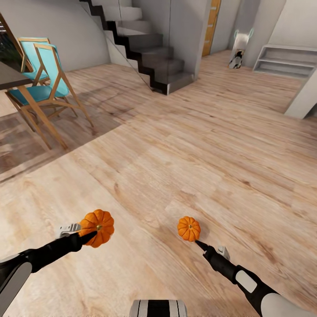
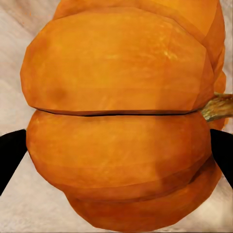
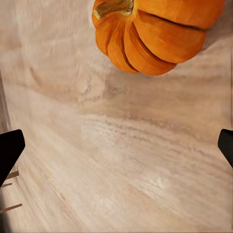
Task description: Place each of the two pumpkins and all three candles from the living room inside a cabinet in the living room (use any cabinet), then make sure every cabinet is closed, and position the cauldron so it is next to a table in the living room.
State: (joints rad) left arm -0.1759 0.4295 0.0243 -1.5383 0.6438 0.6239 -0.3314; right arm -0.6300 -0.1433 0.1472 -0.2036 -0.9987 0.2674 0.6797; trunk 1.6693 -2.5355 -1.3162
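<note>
Both bright-orange ribbed pumpkins remain outside any cabinet, over the pale wood plank floor [image 1: 185, 145]. The left pumpkin [image 1: 97, 227] sits between the fingers of the left gripper [image 1: 90, 235], which appears closed on it. The right pumpkin [image 1: 189, 228] lies on the floor just beyond the right gripper [image 1: 199, 243], whose fingers stand apart, holding nothing. Storage, candles and cauldron steps are judged outstanding.
</note>
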